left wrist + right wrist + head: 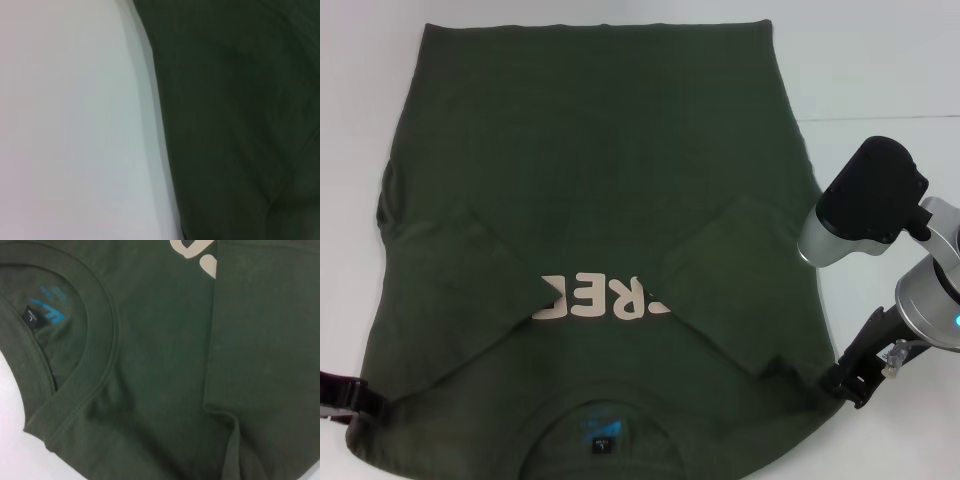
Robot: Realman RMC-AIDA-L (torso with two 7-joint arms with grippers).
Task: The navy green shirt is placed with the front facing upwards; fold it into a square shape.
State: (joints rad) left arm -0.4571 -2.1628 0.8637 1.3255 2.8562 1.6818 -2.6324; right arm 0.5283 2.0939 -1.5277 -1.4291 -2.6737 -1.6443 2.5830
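Navy green shirt flat on white table, collar at 6 o'clock, both sleeves folded inward over lettering; left pincer at 8 o'clock corner, right pincer at 4 o'clock; left grip: cannot tell, right gripping the shirt

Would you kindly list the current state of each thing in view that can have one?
navy green shirt: lying flat on the table, front up, collar nearest the robot.
sleeves: both folded inward over the chest, partly covering the lettering.
left gripper: at the shirt's near left corner, low at the table.
right gripper: at the shirt's near right corner, low at the table.
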